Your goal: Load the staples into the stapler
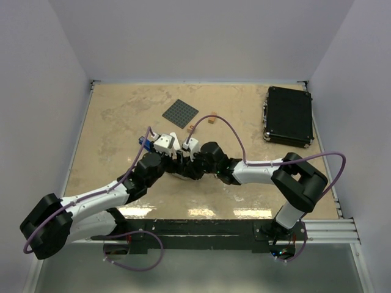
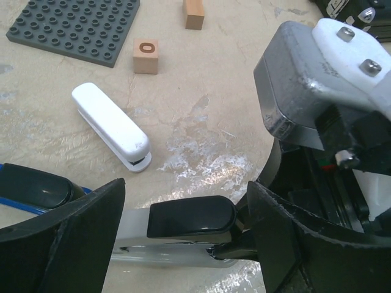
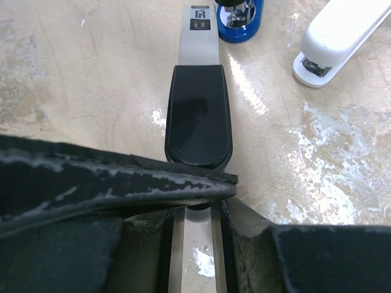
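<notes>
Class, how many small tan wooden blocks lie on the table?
2. The tan block marked 0 lies beside the grey studded baseplate; the second tan block sits just beyond it. The arms may hide more.

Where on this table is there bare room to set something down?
Bare tabletop lies far left, between the table's left edge and the grey studded plate, and between the orange blocks and the black case, under a purple cable. The middle is crowded: both arms meet over the black-topped stapler, white stapler alongside.
</notes>
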{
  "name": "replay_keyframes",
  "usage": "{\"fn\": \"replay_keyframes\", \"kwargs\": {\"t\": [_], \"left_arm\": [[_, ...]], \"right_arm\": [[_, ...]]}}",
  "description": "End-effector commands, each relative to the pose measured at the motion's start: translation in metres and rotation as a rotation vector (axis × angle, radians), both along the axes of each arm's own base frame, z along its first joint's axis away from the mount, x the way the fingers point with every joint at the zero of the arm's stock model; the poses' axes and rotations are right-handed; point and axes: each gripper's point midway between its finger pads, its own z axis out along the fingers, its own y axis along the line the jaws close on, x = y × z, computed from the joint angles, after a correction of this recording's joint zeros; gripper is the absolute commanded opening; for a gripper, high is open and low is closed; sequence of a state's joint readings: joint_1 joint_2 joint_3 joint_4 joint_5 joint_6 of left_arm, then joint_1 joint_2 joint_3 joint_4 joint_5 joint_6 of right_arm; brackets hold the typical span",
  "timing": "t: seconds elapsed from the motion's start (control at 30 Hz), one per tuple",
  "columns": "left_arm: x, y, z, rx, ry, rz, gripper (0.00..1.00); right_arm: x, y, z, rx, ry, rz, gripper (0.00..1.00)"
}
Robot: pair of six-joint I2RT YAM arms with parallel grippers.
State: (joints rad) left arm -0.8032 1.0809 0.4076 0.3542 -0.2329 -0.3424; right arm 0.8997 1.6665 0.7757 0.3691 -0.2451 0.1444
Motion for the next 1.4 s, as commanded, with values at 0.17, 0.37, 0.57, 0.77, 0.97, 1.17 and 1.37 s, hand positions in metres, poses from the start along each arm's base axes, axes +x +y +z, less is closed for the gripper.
{"fn": "replay_keyframes", "kwargs": {"t": [0.17, 0.37, 0.57, 0.77, 0.97, 1.17, 1.37], "left_arm": [[-0.042, -0.054, 0.081, -0.272, -0.053, -0.245, 0.91], [-0.021, -0.002, 0.061, -0.228, -0.021, 0.051, 0.93], [-0.014, 0.054, 0.046, -0.184, -0.017, 0.308, 0.93], [-0.012, 0.103, 0.058, -0.133, -0.103, 0.496, 0.93], [-0.013, 0.145, 0.074, -0.008, -0.195, 0.622, 0.97], [-0.011, 0.167, 0.092, 0.049, -0.278, 0.673, 1.00], [0.001, 0.180, 0.089, 0.048, -0.313, 0.683, 1.00]], "right_arm": [[0.026, 0.020, 0.050, 0.178, -0.191, -0.048, 0.12], [0.013, 0.003, 0.030, 0.113, -0.140, -0.041, 0.30], [0.001, -0.012, 0.030, 0.053, -0.101, -0.038, 0.49], [0.009, -0.019, 0.050, -0.015, -0.093, -0.092, 0.48], [0.022, -0.010, 0.047, -0.126, -0.055, -0.079, 0.39], [0.012, -0.016, 0.000, -0.253, 0.045, -0.054, 0.33], [-0.017, -0.047, -0.060, -0.420, 0.206, -0.091, 0.32]]}}
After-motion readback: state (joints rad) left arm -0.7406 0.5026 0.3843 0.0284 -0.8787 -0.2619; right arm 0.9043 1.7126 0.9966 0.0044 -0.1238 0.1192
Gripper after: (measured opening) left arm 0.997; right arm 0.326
